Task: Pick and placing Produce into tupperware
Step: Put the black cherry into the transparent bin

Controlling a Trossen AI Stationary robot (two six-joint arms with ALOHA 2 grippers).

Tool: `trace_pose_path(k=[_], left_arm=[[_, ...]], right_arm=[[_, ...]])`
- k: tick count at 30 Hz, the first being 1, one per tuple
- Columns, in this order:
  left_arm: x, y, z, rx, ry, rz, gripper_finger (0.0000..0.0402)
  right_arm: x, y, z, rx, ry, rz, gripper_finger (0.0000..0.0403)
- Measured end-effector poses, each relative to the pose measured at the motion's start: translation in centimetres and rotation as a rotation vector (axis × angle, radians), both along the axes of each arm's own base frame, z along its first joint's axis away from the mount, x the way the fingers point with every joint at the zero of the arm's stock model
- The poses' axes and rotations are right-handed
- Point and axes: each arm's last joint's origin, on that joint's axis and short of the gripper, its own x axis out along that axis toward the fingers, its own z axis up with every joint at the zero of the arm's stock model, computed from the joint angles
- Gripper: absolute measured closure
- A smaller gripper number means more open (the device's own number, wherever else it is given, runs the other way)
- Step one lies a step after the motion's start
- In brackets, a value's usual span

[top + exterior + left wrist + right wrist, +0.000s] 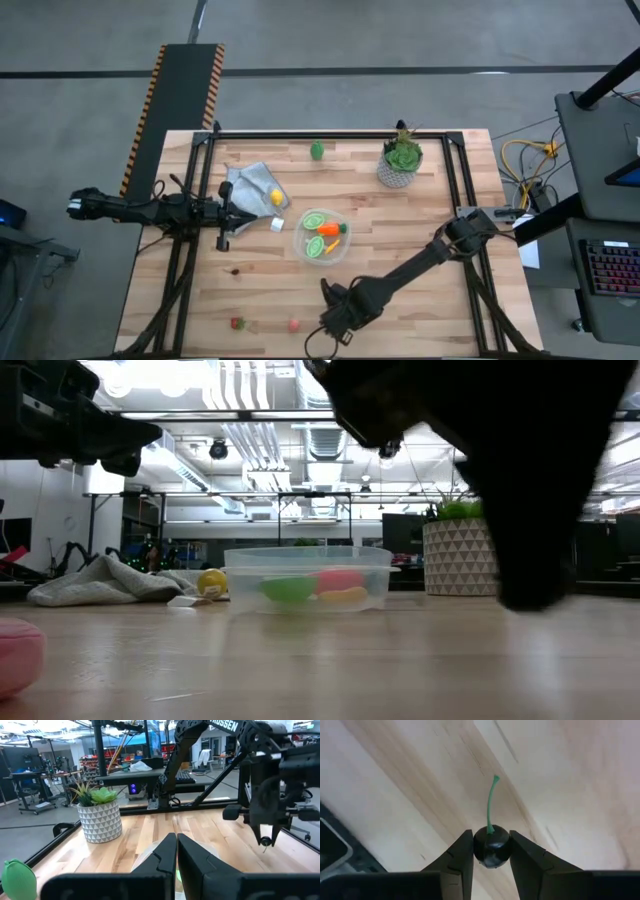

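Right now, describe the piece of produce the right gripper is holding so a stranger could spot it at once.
Start at the wooden table and go to its near edge, where the right gripper hangs, well short of the clear tupperware. Pinched between its fingers is a small dark cherry. A thin green stem and a glossy, near-black round body set it apart from the pink and red pieces nearby.

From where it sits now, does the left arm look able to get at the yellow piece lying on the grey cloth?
Probably yes. The left gripper hovers beside the grey cloth, fingers shut and empty, and the yellow piece lies uncovered close by with nothing between them. It would have to open first.
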Motion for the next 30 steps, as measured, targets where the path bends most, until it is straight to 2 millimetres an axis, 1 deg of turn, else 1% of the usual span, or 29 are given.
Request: trace_pose_path(k=[7, 13, 21, 30], left_arm=[[0.0, 0.0, 0.0, -0.001, -0.002, 0.0, 0.0402], [0.0, 0.0, 0.0, -0.001, -0.001, 0.0, 0.0402], [0.0, -0.1, 0.0, -0.003, 0.0, -0.025, 0.0402], [0.0, -0.1, 0.0, -0.004, 0.0, -0.026, 0.0402]], right_arm=[[1.7, -0.6, 2.9, -0.072, -0.15, 0.043, 0.031], [3.6, -3.1, 4.5, -0.193, -0.259, 0.079, 0.031], [5.6, -7.3, 5.0, -0.243, -0.272, 0.101, 0.031], [6.9, -11.8, 5.0, -0.278, -0.253, 0.134, 0.031]])
